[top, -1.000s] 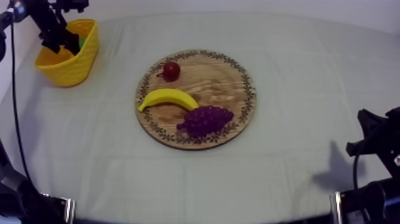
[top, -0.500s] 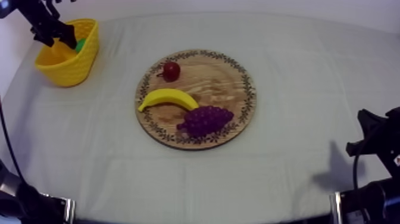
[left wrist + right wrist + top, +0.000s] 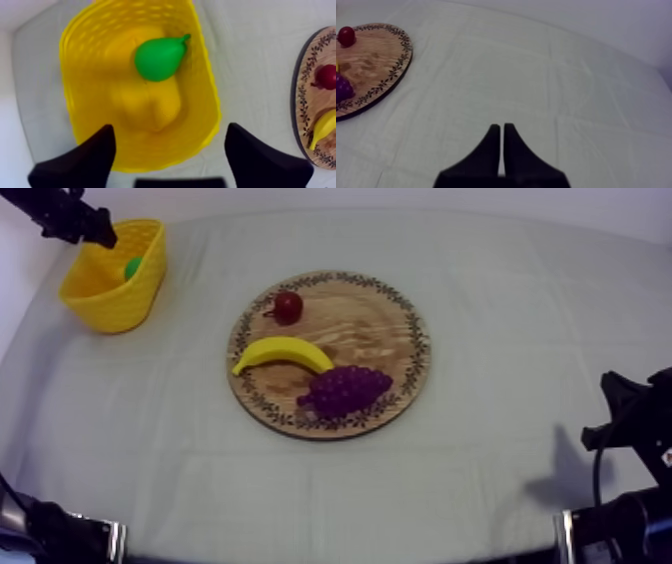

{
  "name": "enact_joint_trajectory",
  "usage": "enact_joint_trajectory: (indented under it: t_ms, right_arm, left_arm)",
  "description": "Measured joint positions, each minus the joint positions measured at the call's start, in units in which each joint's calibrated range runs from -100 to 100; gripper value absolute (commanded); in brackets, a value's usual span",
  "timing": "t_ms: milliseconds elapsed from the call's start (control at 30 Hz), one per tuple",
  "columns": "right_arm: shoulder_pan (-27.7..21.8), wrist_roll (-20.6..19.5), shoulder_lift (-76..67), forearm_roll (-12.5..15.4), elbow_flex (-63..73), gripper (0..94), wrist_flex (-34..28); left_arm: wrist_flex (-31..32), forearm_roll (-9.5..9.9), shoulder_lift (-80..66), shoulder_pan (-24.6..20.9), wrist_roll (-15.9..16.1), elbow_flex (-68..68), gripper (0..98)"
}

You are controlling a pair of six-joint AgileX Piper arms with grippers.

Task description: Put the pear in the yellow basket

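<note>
The green pear (image 3: 159, 57) lies on its side inside the yellow basket (image 3: 210, 100), free of any grip. My left gripper (image 3: 167, 157) hangs open above the basket's near rim with nothing between its fingers. From above, the basket (image 3: 115, 288) stands at the table's far left with the pear (image 3: 132, 266) showing over its rim, and the left gripper (image 3: 95, 230) is above the basket. My right gripper (image 3: 502, 130) is shut on nothing over bare cloth, low at the right (image 3: 625, 413).
The round wooden board (image 3: 395, 308) sits mid-table, carrying a small red fruit (image 3: 287, 306), a banana (image 3: 283, 353) and a bunch of grapes (image 3: 345, 388). Open cloth lies between board and basket and around the right arm.
My left gripper has drawn back up and to the left, out of the basket. The pear stays behind in the basket. The right arm has not moved.
</note>
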State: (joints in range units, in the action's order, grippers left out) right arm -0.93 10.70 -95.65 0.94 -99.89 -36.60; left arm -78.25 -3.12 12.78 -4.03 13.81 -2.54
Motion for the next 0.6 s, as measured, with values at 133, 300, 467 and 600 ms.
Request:
enact_joint_trajectory:
  t_ms: [133,300,467,600]
  right_arm:
    - [0.0,-0.03,0.0,0.0,0.0,0.4,0.0]
    - [0.0,-0.07,0.0,0.0,0.0,0.4,0.0]
    - [0.0,-0.07,0.0,0.0,0.0,0.4,0.0]
    - [0.0,-0.07,0.0,0.0,0.0,0.4,0.0]
  left_arm:
    - [6.35,0.0,-5.26,1.15,-0.11,5.22,53.5]
    - [12.9,0.0,-11.07,2.53,-0.83,11.32,40.8]
    - [17.02,-0.52,-16.97,3.13,-2.13,16.11,31.4]
    - [20.16,-1.36,-21.7,3.33,-2.11,20.62,23.6]
